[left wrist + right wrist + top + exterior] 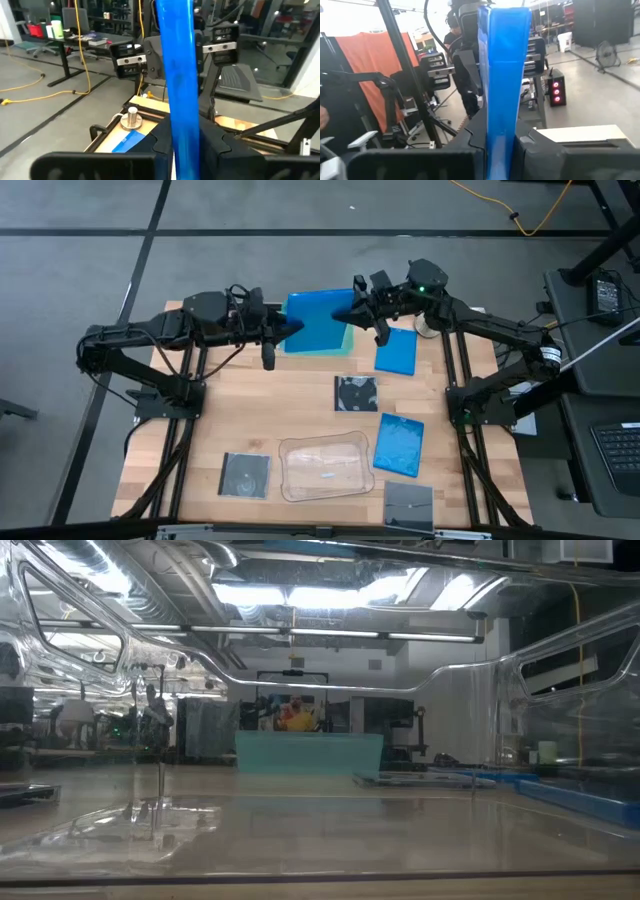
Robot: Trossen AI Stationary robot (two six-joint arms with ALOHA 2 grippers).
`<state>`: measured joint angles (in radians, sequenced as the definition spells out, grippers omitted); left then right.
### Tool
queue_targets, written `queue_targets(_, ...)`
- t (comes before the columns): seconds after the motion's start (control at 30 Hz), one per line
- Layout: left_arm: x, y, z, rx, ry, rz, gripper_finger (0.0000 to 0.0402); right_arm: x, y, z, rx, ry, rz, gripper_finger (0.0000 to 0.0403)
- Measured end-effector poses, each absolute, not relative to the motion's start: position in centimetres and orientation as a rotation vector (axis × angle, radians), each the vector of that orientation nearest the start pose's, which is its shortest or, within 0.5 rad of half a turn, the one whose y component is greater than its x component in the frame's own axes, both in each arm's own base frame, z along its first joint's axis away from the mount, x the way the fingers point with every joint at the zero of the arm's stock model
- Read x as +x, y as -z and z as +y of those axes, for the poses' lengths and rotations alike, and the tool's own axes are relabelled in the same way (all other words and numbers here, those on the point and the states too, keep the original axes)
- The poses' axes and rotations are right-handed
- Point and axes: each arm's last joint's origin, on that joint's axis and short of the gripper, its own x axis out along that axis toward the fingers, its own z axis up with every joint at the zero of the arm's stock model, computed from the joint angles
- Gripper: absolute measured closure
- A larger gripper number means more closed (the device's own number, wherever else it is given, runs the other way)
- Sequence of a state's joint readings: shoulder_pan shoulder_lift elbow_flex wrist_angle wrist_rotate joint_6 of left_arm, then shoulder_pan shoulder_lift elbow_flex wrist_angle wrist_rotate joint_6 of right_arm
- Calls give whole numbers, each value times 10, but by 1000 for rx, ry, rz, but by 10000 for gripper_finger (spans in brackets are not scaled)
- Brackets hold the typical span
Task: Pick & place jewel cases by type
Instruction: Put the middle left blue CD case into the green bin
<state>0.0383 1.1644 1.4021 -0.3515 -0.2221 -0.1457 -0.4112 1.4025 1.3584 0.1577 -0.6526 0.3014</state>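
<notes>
Two black jointed arms with dark cables along them; the right arm (470,320) shows a small green light.

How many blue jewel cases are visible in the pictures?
3. One blue case is held by the right gripper above the teal tray, one lies beside the tray, one lies right of the clear tray. None seems hidden.

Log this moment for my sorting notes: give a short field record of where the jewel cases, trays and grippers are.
held case: bright blue rectangular jewel case, above the teal translucent tray, gripped on the right side
left gripper: slightly open at its left edge
right gripper: shut on its right edge
other blue cases: one at right rear, one at right front
dark square disc cases: centre, front left, front right
clear rounded plastic tray: front centre
</notes>
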Motion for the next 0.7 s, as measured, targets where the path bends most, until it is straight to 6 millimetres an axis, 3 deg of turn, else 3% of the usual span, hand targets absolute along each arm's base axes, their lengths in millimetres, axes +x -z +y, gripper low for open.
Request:
queue_targets(0.33, 204, -457, 13, -182, -253, 131, 337, 265, -463, -132, 186, -170, 160, 368)
queue_targets(0.53, 201, -458, 14, -183, -284, 118, 340, 245, -487, -168, 151, -68, 343, 368)
queue_targets(0.7, 207, -454, 15, -178, -313, 134, 338, 253, -485, -208, 158, -38, 430, 368)
